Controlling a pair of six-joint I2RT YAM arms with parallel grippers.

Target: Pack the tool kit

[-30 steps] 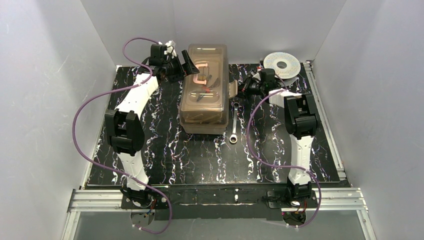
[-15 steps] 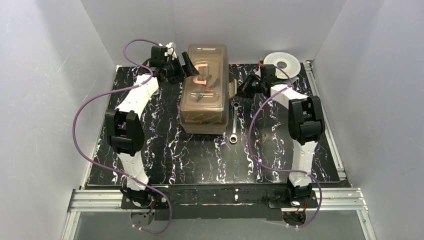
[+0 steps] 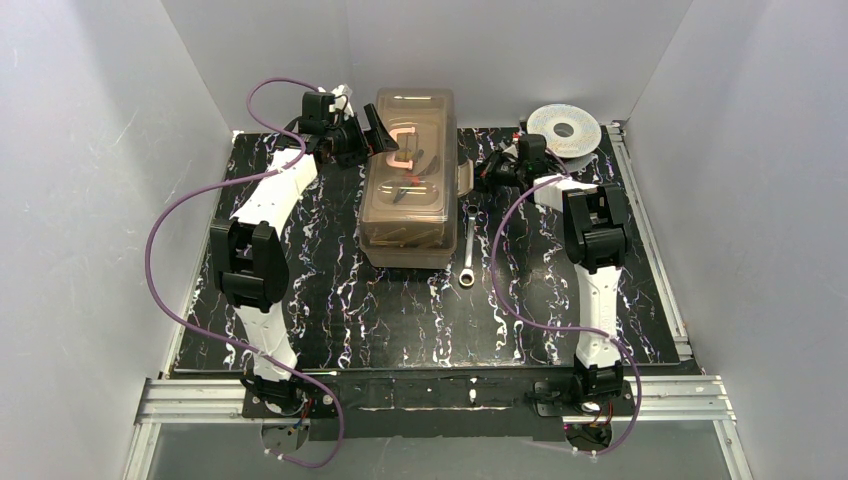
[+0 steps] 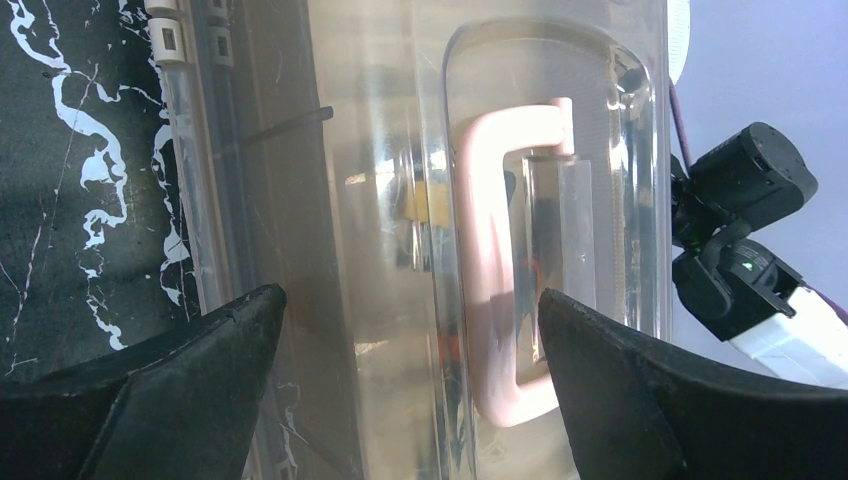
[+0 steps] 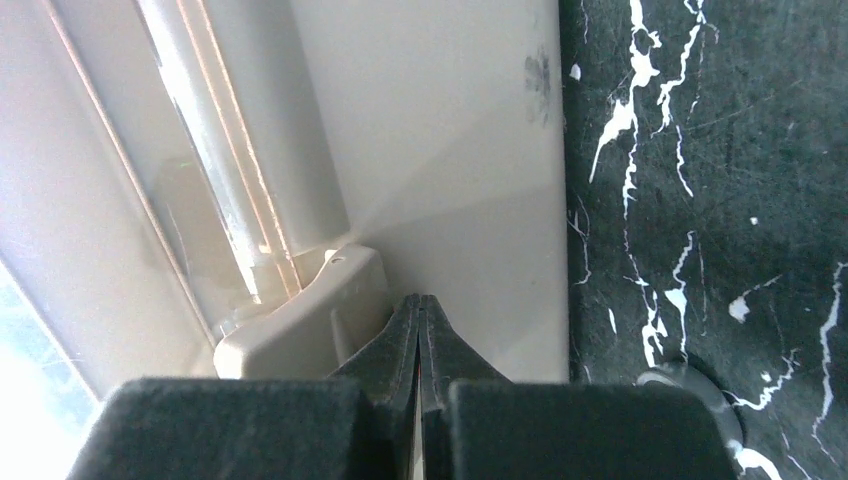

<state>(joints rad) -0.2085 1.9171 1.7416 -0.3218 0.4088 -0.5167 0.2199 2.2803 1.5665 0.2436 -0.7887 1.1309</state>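
The beige toolbox (image 3: 408, 215) stands at the table's middle back with its smoky-brown lid (image 3: 405, 195) down. The pale C-shaped handle (image 3: 398, 148) lies on the lid. Dim tools with a bit of red show through the lid. My left gripper (image 3: 375, 128) is open over the lid's far left edge. In the left wrist view its jaws (image 4: 410, 298) straddle the lid (image 4: 380, 150) and the handle (image 4: 490, 270), holding nothing. My right gripper (image 3: 490, 172) is shut and empty at the toolbox's right side. In the right wrist view its tips (image 5: 420, 300) touch the beige wall (image 5: 450, 150) beside a latch (image 5: 300, 325).
A silver wrench (image 3: 467, 245) lies on the black marbled table (image 3: 330, 300) just right of the toolbox. The round silver wire spool (image 3: 564, 127) sits at the back right corner. Grey walls close in the back and both sides.
The right arm's elbow swung out to the right and came back left; its shut gripper stayed by the toolbox's right side. The left arm barely moved.
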